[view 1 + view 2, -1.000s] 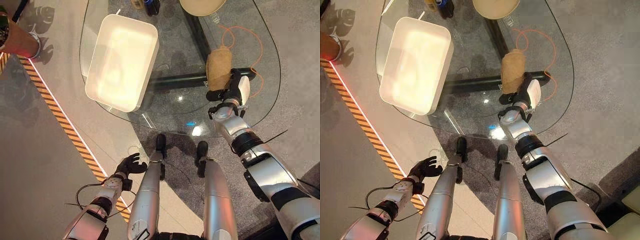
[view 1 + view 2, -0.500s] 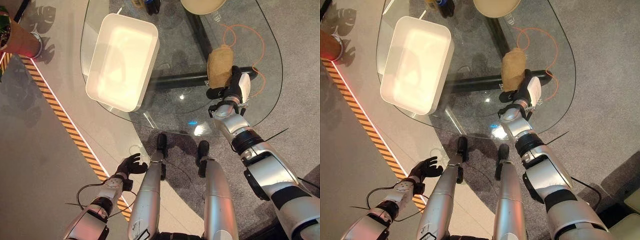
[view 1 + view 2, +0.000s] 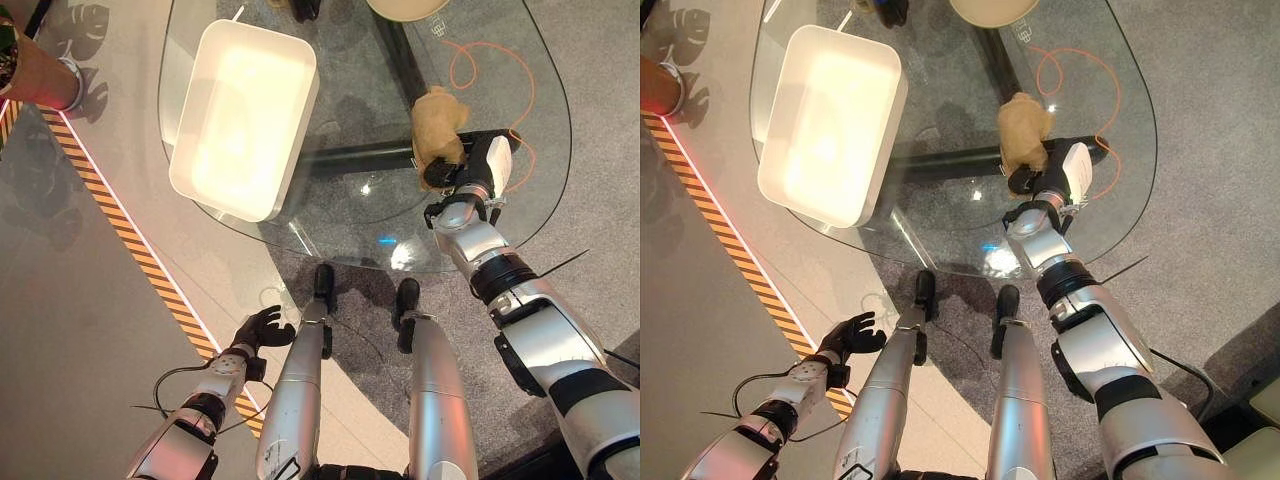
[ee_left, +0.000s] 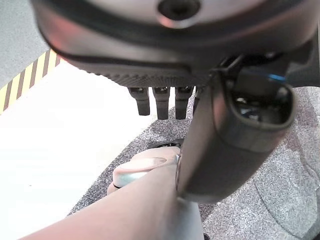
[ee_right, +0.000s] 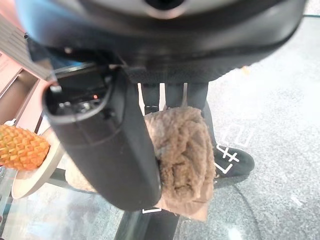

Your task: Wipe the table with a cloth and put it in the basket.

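Observation:
A tan cloth [image 3: 436, 125] is bunched up at the right side of the glass table [image 3: 340, 215]. My right hand [image 3: 470, 170] is shut on its near end. In the right wrist view the cloth [image 5: 182, 150] is squeezed between the thumb and the fingers. The white rectangular basket [image 3: 300, 120] stands on the table's left side, well apart from the cloth, with nothing in it. My left hand [image 3: 258, 328] hangs low beside the table's near edge, fingers relaxed and holding nothing.
A round beige plate [image 3: 405, 8] sits at the table's far edge, with an orange pineapple-like thing [image 5: 20, 147] on it. An orange cord [image 3: 500, 70] loops on the glass. Yellow-black tape [image 3: 130, 240] crosses the floor on the left, near a pot [image 3: 35, 75].
The cloth lay flat and long under my right hand; now it is gathered into a bunch, and the hand has turned and curled around it.

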Robot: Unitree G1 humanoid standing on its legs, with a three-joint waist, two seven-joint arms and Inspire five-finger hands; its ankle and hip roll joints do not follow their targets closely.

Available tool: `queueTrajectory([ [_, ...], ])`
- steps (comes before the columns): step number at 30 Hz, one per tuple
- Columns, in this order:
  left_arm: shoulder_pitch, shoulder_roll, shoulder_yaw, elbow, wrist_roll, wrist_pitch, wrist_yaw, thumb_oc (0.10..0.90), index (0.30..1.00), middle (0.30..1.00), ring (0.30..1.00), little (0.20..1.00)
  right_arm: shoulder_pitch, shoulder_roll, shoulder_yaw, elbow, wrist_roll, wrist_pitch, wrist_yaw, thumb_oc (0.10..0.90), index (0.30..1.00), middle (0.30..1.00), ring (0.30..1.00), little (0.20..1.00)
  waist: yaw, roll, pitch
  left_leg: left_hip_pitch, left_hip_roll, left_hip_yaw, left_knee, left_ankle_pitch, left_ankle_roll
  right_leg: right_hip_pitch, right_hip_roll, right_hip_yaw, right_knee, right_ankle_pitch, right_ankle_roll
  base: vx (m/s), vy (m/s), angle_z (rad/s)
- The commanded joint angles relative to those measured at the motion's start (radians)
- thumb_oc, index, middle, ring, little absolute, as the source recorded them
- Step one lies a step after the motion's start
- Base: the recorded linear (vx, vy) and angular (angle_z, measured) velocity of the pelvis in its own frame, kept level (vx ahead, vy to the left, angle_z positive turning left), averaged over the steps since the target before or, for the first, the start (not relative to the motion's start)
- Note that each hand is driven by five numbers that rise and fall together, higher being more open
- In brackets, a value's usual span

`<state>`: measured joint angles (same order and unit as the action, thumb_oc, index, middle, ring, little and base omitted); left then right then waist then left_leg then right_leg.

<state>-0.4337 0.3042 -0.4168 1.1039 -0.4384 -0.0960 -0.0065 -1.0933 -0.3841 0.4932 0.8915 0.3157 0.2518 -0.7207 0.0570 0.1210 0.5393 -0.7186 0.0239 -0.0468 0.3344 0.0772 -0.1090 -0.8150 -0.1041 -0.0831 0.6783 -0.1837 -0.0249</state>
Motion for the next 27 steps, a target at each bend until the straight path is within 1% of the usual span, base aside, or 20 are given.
queueTrajectory([
  [1,0.061,-0.045,-0.04,0.009,0.003,0.01,-0.002,0.8,0.9,0.9,0.9,0.9,-0.071,-0.003,0.033,-0.028,-0.049,-0.045,0.001,0.1,0.3,0.3,0.3,0.2,0.007,0.024,-0.019,-0.005,-0.06,0.076,0.132,-0.106,0.088,0.043,0.034,-0.006,-0.122,0.085,-0.003,0.0,0.0,0.0],
  [11,0.061,-0.042,-0.046,0.007,-0.001,0.008,-0.001,0.8,0.9,0.9,0.9,0.9,-0.092,-0.026,0.058,-0.033,-0.142,-0.021,-0.014,0.1,0.3,0.3,0.3,0.2,0.009,0.024,-0.019,-0.012,-0.061,0.074,0.137,-0.106,0.089,0.034,0.034,-0.008,-0.116,0.086,-0.001,0.0,0.0,0.0],
  [15,0.059,-0.04,-0.047,0.008,-0.001,0.007,-0.003,0.8,0.9,0.9,0.9,0.9,-0.104,-0.044,0.084,-0.022,-0.201,-0.003,0.001,0.1,0.3,0.3,0.3,0.2,0.012,0.025,-0.019,-0.016,-0.062,0.071,0.135,-0.105,0.089,0.032,0.032,-0.011,-0.118,0.087,0.001,0.0,0.0,0.0],
  [17,0.058,-0.038,-0.048,0.007,0.001,0.007,-0.005,0.8,0.9,0.9,0.9,0.9,-0.109,-0.047,0.094,-0.014,-0.215,-0.007,0.01,0.1,0.3,0.3,0.3,0.2,0.015,0.025,-0.019,-0.015,-0.062,0.071,0.133,-0.104,0.09,0.033,0.031,-0.013,-0.119,0.088,0.002,0.0,0.0,0.0],
  [20,0.053,-0.035,-0.049,0.008,0.002,0.005,-0.009,0.8,0.9,0.9,0.9,0.9,-0.119,-0.05,0.117,0.001,-0.273,-0.025,0.065,0.1,0.3,0.3,0.3,0.2,0.019,0.026,-0.019,-0.02,-0.063,0.068,0.133,-0.102,0.091,0.028,0.03,-0.017,-0.118,0.089,0.003,0.0,0.0,0.0],
  [24,0.048,-0.031,-0.048,0.007,0.007,0.008,-0.01,0.8,0.9,0.9,0.9,0.9,-0.111,-0.04,0.161,0.002,-0.349,-0.027,0.148,0.1,0.3,0.3,0.3,0.2,0.021,0.025,-0.019,-0.016,-0.065,0.066,0.127,-0.1,0.09,0.034,0.027,-0.021,-0.125,0.091,0.005,-0.01,-0.014,0.04],
  [27,0.044,-0.031,-0.049,0.009,0.008,0.005,-0.011,0.8,0.9,0.9,0.9,0.9,-0.102,-0.027,0.193,-0.002,-0.376,-0.033,0.192,0.1,0.3,0.3,0.3,0.2,0.023,0.025,-0.019,-0.016,-0.065,0.067,0.126,-0.099,0.089,0.035,0.025,-0.022,-0.129,0.091,0.006,0.0,0.0,0.0],
])
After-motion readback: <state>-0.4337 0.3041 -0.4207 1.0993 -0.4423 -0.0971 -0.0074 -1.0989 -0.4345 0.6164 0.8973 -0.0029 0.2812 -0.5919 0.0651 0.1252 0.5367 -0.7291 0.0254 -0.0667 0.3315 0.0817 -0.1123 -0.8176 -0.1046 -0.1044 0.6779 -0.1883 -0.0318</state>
